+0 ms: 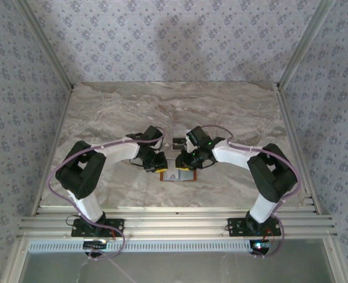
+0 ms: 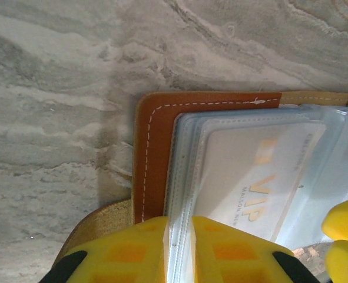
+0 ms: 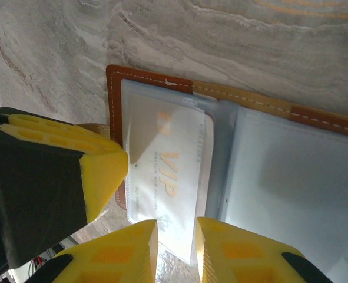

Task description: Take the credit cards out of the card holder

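On desk (image 2: 56, 88), steadying card holder (image 2: 153, 153) with left gripper (image 2: 179, 227) clamped on sleeve (image 2: 182, 171); straddling credit card (image 3: 168, 159) with narrow right gripper (image 3: 176, 227) for pulling, cannot tell if gripped.

Left arm (image 1: 118, 152) and right arm (image 1: 235, 156): white links, black joints, lilac cables, black bases on the aluminium rail (image 1: 174, 224); yellow fingers (image 2: 232, 250).

Left gripper (image 2: 179, 229) clamped, right gripper (image 3: 176, 230) ajar
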Robot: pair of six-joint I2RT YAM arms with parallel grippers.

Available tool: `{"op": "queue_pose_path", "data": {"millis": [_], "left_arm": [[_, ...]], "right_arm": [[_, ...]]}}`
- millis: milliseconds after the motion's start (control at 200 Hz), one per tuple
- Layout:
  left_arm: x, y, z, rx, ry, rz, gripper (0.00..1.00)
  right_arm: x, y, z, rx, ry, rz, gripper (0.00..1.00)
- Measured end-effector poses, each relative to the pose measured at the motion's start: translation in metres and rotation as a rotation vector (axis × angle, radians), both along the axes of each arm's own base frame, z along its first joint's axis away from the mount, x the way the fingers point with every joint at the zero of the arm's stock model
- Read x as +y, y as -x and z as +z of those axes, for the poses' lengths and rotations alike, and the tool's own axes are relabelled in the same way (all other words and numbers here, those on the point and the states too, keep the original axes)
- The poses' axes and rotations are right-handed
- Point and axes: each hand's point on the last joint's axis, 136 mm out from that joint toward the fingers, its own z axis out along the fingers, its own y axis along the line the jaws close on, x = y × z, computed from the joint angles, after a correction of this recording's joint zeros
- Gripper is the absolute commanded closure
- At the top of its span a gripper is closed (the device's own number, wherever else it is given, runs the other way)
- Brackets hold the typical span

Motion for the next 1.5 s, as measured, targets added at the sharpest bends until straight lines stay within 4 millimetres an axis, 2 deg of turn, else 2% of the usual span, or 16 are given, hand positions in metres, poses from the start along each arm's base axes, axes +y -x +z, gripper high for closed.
{"op": "queue_pose_path", "data": {"millis": [405, 974, 1499], "left_arm": [[0.000, 0.001, -0.001, 0.001, -0.001, -0.001, 0.82], [0.001, 0.001, -0.001, -0.001, -0.002, -0.006, 0.82], [0.005, 0.001, -0.003, -0.001, -0.025, -0.002, 0.83]], "right_arm": [[0.010, 0.001, -0.007, 0.014, 0.009, 0.024, 0.74], [-0.007, 0.005, -0.021, 0.015, 0.122, 0.018, 0.73], [0.008, 0.004, -0.006, -0.012, 0.069, 0.042, 0.73]]}}
